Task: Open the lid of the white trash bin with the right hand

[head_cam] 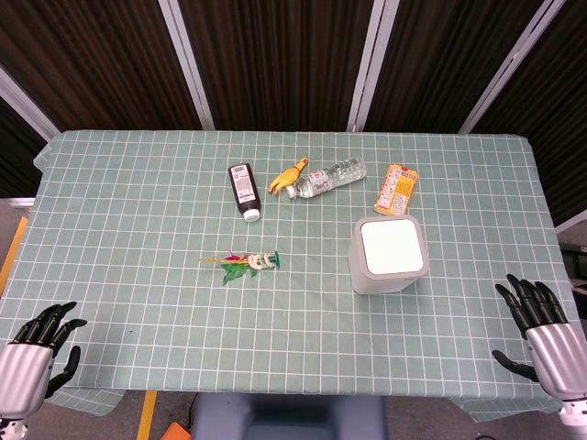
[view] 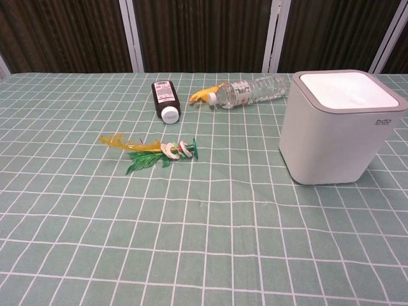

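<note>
Right hand (head_cam: 541, 332) at near table edge, fingers spread, holding nothing; well apart from white trash bin (head_cam: 389, 256), upright further in, lid (view: 347, 88) closed. Left hand (head_cam: 37, 346) likewise spread, idle. Suggested approach: reach from above, press flat lid squarely, avoid shoving bin toward bottle (head_cam: 326, 179).

Table (head_cam: 138, 229) under a green checked cloth. White trash bin (head_cam: 390, 256) standing upright on the right side, lid (head_cam: 393, 247) shut. Further back, lying flat: dark bottle (head_cam: 244, 191), yellow toy (head_cam: 288, 174) touching a clear water bottle (head_cam: 326, 178), orange packet (head_cam: 396, 189) just behind the bin. Feathery toy (head_cam: 242, 263) near the middle.
</note>
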You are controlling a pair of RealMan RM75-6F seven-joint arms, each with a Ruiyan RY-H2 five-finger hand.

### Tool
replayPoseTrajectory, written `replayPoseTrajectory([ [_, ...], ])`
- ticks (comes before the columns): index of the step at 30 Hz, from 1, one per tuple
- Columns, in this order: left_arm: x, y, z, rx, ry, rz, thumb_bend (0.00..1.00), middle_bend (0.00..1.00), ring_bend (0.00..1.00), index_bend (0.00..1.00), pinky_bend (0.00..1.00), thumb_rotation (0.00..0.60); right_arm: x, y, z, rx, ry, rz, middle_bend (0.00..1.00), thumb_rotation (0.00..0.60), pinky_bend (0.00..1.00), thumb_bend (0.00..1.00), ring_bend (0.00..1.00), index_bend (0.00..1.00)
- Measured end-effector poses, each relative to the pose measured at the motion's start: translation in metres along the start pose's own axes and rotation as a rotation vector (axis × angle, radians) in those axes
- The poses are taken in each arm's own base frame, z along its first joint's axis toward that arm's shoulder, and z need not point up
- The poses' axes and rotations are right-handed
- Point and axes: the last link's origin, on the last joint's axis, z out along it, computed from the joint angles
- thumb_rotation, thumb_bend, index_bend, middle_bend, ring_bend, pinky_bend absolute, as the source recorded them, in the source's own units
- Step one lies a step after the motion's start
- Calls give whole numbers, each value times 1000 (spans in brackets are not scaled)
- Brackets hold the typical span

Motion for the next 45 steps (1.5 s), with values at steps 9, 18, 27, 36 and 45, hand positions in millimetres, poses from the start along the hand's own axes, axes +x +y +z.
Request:
replayPoseTrajectory([
  [9,-1,3,0,-9,-2,-2,503,169,164,315,324,600,-1,-2,0,13,-4,27,0,600,104,201,0,0],
  [18,4,1,-2,-4,18,-14,504,176,167,315,325,600,5,-16,3,58,98,26,531,600,533,345,609,0],
  [27,5,2,-5,-5,22,-9,503,180,167,315,326,600,9,-44,27,50,66,-110,748,600,688,713,810,51],
  [36,6,1,-4,-3,17,-20,504,185,167,315,326,600,-10,-62,65,-44,-136,-200,750,600,692,784,812,78],
  [45,4,3,-4,-14,6,-15,503,189,169,315,326,600,-43,-94,100,6,-265,-144,750,600,692,784,812,74],
])
